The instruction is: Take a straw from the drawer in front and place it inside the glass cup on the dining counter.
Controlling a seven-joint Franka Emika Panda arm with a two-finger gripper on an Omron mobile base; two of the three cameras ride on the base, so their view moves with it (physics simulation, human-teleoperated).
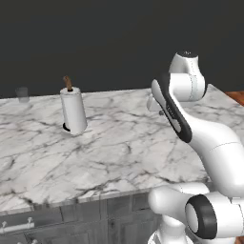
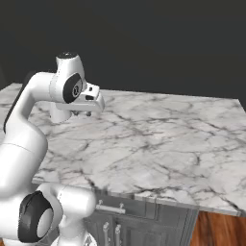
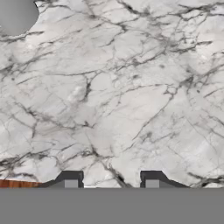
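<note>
- We find the gripper [image 3: 111,177] poised above the dining counter [image 1: 128,147], pointing down at bare marble; in the right base view it hangs well clear of the slab.
- In the hand view the two finger tips [image 3: 70,178] stand apart with only veined stone between them. We judge the claw partly open and carrying nothing.
- The straw cannot be located by us in these views. We take it to lie in the drawer [image 2: 117,205], which appears closed below the counter edge, its silver bar handle [image 2: 109,208] facing the base.
- The glass cup [image 1: 22,94] stands at the far left corner of the counter in the left base view, well apart from the arm. The paper-towel roll [image 1: 73,112] stands nearer, between arm and cup; its brown knob [image 1: 68,83] must not be mistaken for the straw.
- Step in hand, in our judgement: reaching the drawer. No part of the task looks complete.
- Recommended practice: bring the hand down over the counter edge without clipping the overhang, square the fingers to the bar handle, close across its middle, and pull straight outward so the drawer does not bind.
- Risk noted: the handle sits low and close to the base, so the arm must fold tightly. A slow approach with the claw opened wider than the bar is advised.
</note>
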